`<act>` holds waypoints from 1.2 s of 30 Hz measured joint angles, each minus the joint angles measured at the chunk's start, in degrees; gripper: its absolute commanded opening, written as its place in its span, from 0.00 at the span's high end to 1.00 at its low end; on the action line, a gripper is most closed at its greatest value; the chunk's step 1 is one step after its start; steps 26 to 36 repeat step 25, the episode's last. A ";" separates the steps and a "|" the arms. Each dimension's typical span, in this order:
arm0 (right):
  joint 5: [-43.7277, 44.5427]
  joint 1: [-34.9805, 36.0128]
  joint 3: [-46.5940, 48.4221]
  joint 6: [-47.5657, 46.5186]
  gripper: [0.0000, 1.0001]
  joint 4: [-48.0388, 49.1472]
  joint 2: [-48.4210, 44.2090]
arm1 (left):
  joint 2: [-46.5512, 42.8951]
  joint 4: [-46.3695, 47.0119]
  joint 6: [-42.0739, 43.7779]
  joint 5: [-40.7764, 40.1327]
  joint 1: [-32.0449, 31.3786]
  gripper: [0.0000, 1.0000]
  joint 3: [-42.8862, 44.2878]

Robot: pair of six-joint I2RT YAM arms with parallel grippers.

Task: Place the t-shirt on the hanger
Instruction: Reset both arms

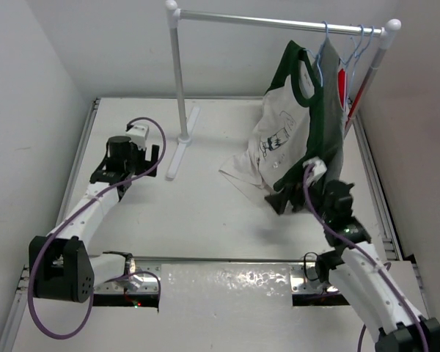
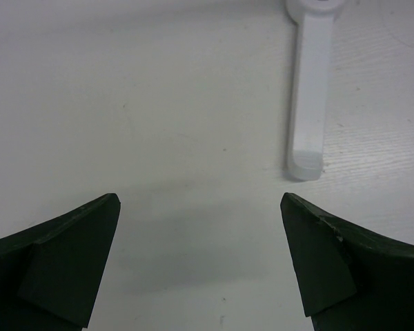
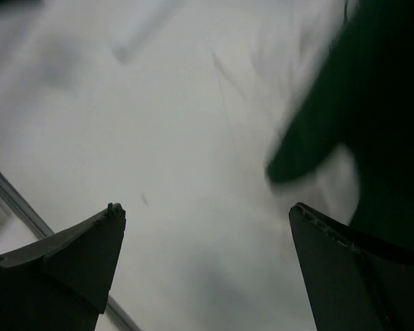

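The t-shirt (image 1: 286, 139), white with dark green sleeves and collar, hangs from the rack on a light-blue hanger (image 1: 319, 64). Its lower hem drapes onto the table. My right gripper (image 1: 302, 195) sits just below the shirt's dangling green sleeve, open with nothing between its fingers. In the blurred right wrist view the right gripper (image 3: 207, 221) stands wide open over the table, and the green sleeve (image 3: 372, 89) shows at the upper right. My left gripper (image 1: 151, 157) is open over bare table at the left; the left wrist view shows the left gripper (image 2: 200, 207) empty.
The white clothes rack (image 1: 279, 22) spans the back, its left foot (image 1: 177, 158) on the table, seen also as the rack foot (image 2: 309, 103) ahead of the left gripper. More light-blue hangers (image 1: 361, 40) and something red (image 1: 342, 84) hang at the rack's right end.
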 measured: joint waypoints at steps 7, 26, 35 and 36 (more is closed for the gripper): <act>8.63 0.48 -20.44 -3.41 0.01 1.92 -1.27 | -0.66 8.09 0.28 -0.92 0.61 0.00 -7.23; 21.62 0.48 -20.92 -4.50 0.01 21.29 -5.66 | -0.66 14.12 2.21 -0.37 0.66 0.00 -10.71; 21.62 0.48 -20.92 -4.50 0.01 21.29 -5.66 | -0.66 14.12 2.21 -0.37 0.66 0.00 -10.71; 21.62 0.48 -20.92 -4.50 0.01 21.29 -5.66 | -0.66 14.12 2.21 -0.37 0.66 0.00 -10.71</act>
